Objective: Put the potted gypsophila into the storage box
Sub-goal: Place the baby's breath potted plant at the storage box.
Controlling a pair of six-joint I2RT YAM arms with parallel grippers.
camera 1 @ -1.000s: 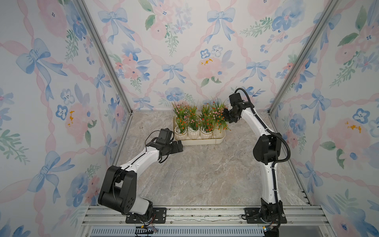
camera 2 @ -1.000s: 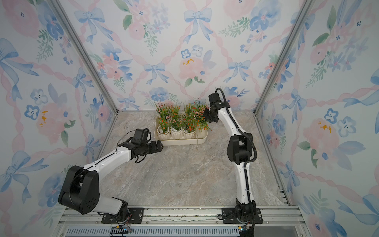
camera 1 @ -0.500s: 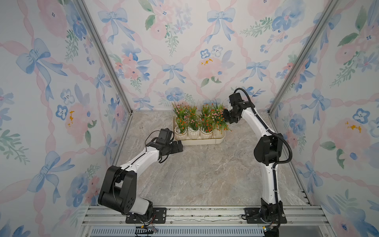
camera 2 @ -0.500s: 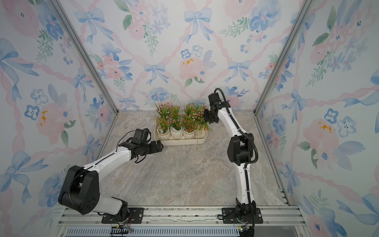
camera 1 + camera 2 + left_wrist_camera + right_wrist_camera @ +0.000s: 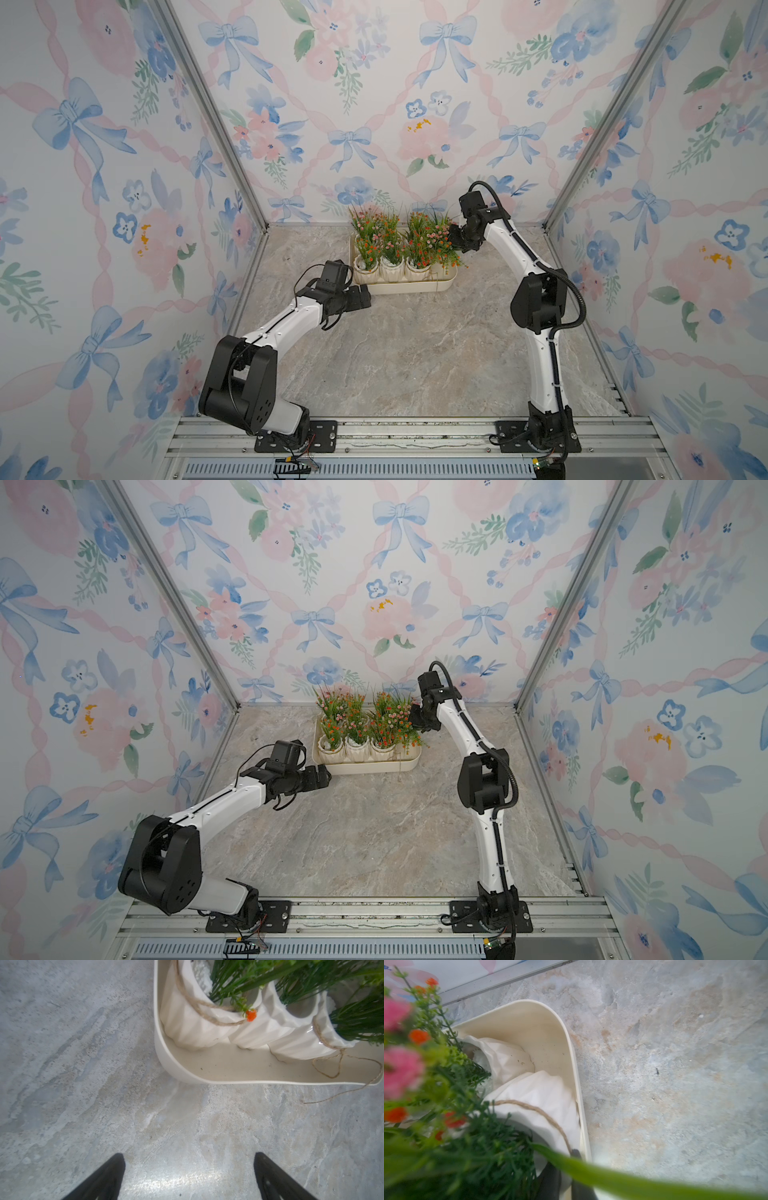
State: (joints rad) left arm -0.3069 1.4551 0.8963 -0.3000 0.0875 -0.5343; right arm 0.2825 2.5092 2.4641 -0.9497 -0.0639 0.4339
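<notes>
The storage box (image 5: 407, 287), a shallow cream plastic tray with rounded corners and low smooth walls, sat at the middle of the tabletop's (image 5: 415, 353) far edge. The potted gypsophila (image 5: 395, 245) stood packed upright inside it, and no pot showed outside it. The pots were white, glossy and faceted, several collared with rough jute twine (image 5: 537, 1108), and their wiry green sprigs carried tiny orange, red and pink blossoms. The right gripper (image 5: 454, 241) reached down through the foliage at the box's right end. Its jaws were closed thin on the rim of the end pot (image 5: 546, 1088), seemingly to seat it against the box wall. The left gripper (image 5: 365, 297) lay low over the stone-patterned tabletop just off the box's near-left corner, jaws wide apart and empty, probably parked clear of the work.
</notes>
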